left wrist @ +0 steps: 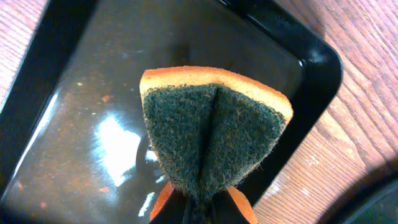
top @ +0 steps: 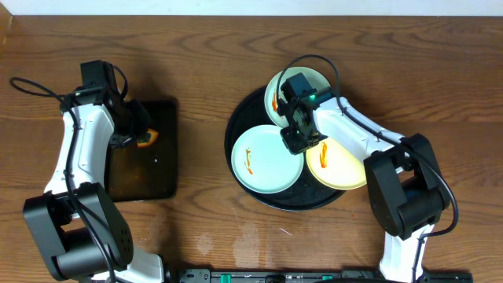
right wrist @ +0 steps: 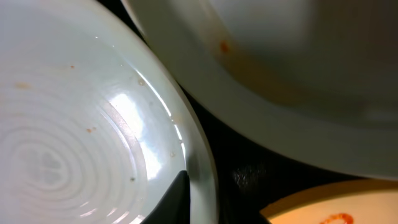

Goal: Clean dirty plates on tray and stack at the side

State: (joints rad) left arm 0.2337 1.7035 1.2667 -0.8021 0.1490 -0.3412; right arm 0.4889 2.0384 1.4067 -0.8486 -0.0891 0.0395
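Observation:
The round black tray (top: 299,200) holds three dirty plates with orange smears. A mint-blue plate (top: 267,161) lies front left, a pale yellow plate (top: 342,169) right, and a second pale plate (top: 313,79) at the back. My right gripper (top: 299,135) is closing on the mint-blue plate's (right wrist: 74,124) right rim, the jaws (right wrist: 214,199) astride it. The back plate (right wrist: 280,56) and yellow plate (right wrist: 323,211) lie close by. My left gripper (top: 140,135) is shut on a green-and-orange sponge (left wrist: 214,137), the jaws (left wrist: 202,208) pinching it from above.
A smaller black rectangular tray (top: 141,177) lies at the left under the sponge and also shows in the left wrist view (left wrist: 74,124); its surface looks wet. Brown wooden table (top: 204,63) lies all around. Cables loop over the back plate.

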